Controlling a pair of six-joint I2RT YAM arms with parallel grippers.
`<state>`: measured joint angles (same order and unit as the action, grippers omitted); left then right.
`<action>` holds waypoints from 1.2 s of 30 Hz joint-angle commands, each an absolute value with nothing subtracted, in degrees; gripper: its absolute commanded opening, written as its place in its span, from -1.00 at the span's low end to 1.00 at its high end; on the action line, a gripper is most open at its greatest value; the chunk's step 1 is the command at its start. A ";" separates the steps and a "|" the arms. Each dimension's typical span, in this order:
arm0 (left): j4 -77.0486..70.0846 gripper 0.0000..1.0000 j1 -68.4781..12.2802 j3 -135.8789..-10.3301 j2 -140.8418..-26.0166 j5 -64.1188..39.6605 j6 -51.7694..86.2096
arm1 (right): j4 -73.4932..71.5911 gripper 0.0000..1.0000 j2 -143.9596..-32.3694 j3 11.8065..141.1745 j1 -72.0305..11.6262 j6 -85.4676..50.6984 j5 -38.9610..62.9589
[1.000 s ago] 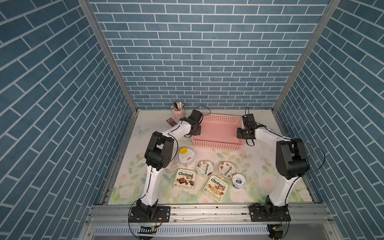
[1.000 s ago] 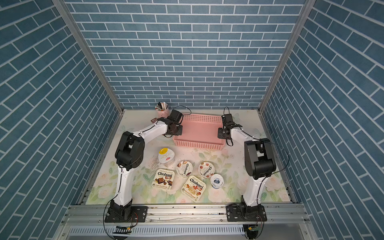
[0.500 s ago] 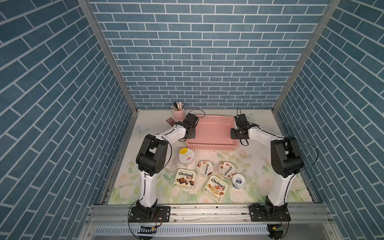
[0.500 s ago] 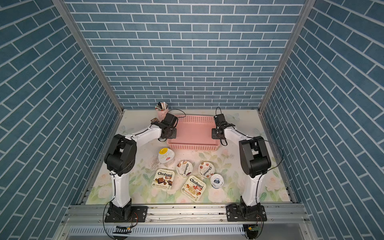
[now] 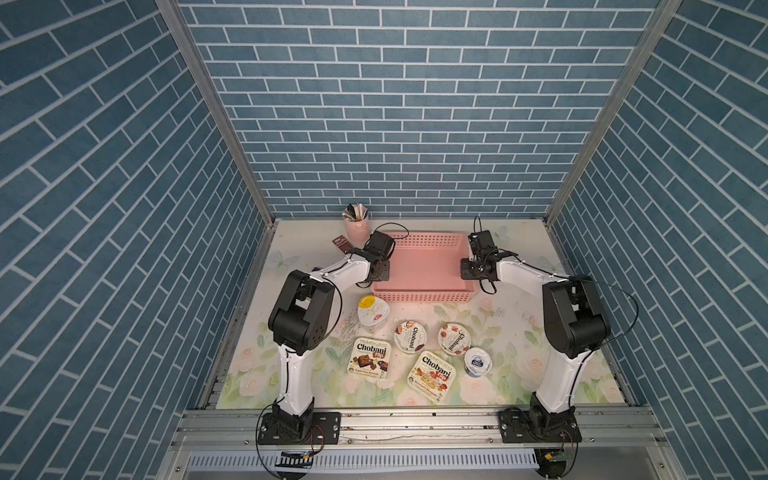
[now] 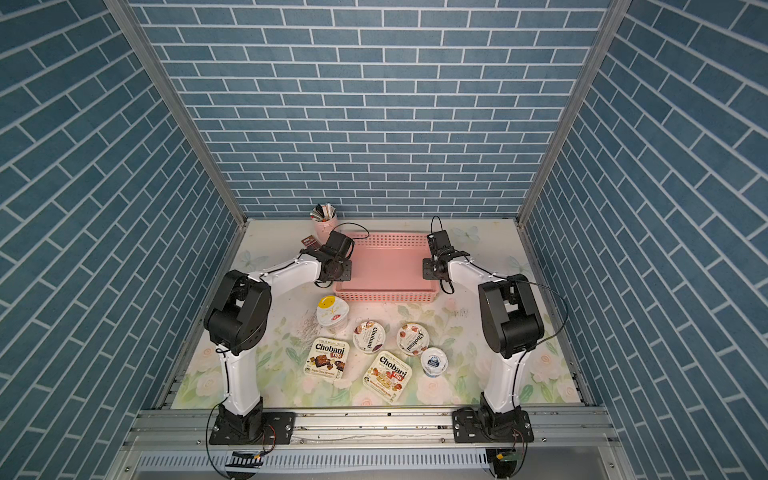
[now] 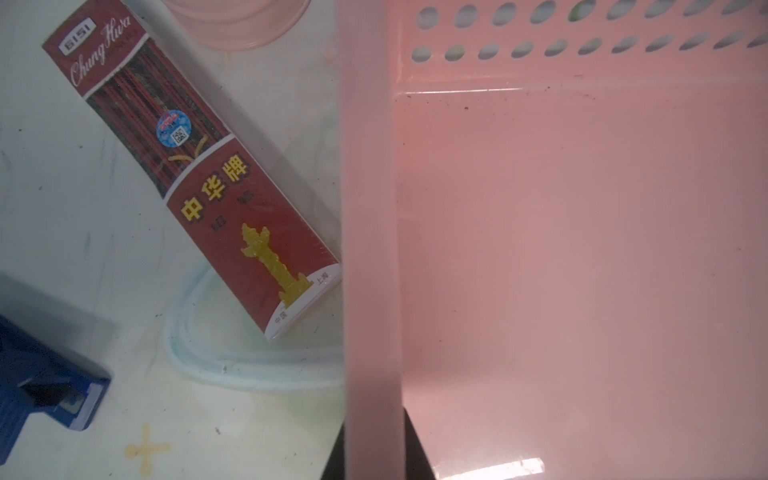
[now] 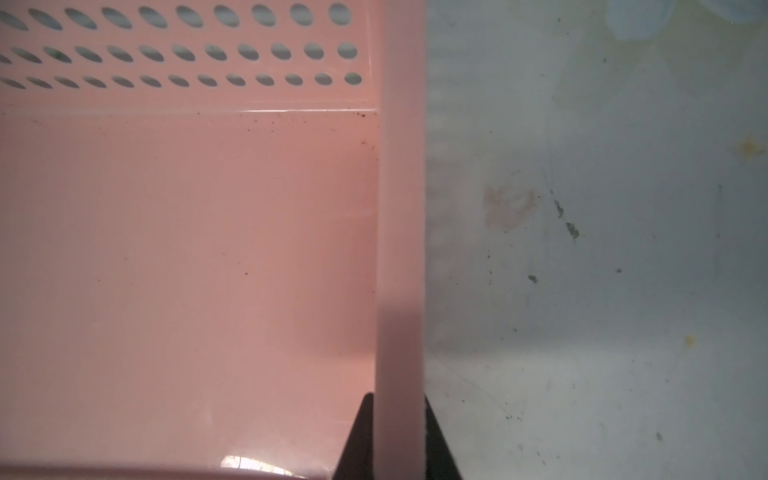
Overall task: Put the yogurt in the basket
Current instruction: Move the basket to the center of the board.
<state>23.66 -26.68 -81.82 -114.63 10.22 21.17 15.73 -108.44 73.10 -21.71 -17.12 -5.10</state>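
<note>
Only slivers of my fingers show on either side of the basket rim. The picture's edge cuts off the rest, at my left gripper and my right gripper alike. In both top views my own wrists hide those fingertips. The pen holder and a blue thing are cut off too, and I cannot tell what the blue one is.

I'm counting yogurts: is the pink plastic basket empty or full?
Empty: the shallow pink perforated plastic basket has a bare floor; six foil-lidded yogurt cups stand outside.
</note>
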 commanded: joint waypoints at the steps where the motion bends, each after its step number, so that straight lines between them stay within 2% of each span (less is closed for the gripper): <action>1: 25.84 -0.92 -28.21 -81.23 -114.10 7.80 18.30 | 17.49 -1.00 -108.37 71.45 -23.73 -16.17 -2.94; 3: 25.80 -0.50 -28.17 -81.77 -114.45 7.84 18.11 | 17.30 -1.00 -108.46 71.51 -23.73 -16.26 -2.88; 7: 26.01 -0.09 -28.05 -83.63 -115.69 8.21 17.50 | 17.14 -1.00 -108.54 71.64 -23.73 -16.35 -3.48; 10: 26.92 -0.04 -28.04 -85.87 -116.92 8.23 17.05 | 17.14 -1.00 -108.72 71.97 -23.78 -16.35 -3.97; 11: 27.26 -0.02 -28.08 -86.60 -117.27 8.24 16.97 | 17.22 -0.93 -108.86 72.06 -23.73 -16.35 -4.17; 17: 27.77 0.31 -28.10 -89.00 -118.11 8.21 16.78 | 17.14 -0.29 -108.99 72.40 -23.73 -16.35 -4.67; 24: 28.48 0.62 -28.04 -89.59 -118.92 9.15 16.89 | 17.14 0.20 -109.08 72.91 -23.73 -16.26 -4.71; 28: 28.69 1.00 -28.05 -89.59 -118.83 10.76 17.14 | 17.05 0.53 -108.90 73.26 -23.73 -16.13 -4.65; 32: 28.74 1.00 -28.09 -90.28 -118.43 12.55 17.36 | 16.66 0.81 -108.22 73.72 -23.74 -15.84 -4.61; 36: 28.59 1.00 -28.12 -91.58 -117.24 13.19 17.14 | 16.70 0.93 -106.49 74.58 -23.75 -15.32 -4.43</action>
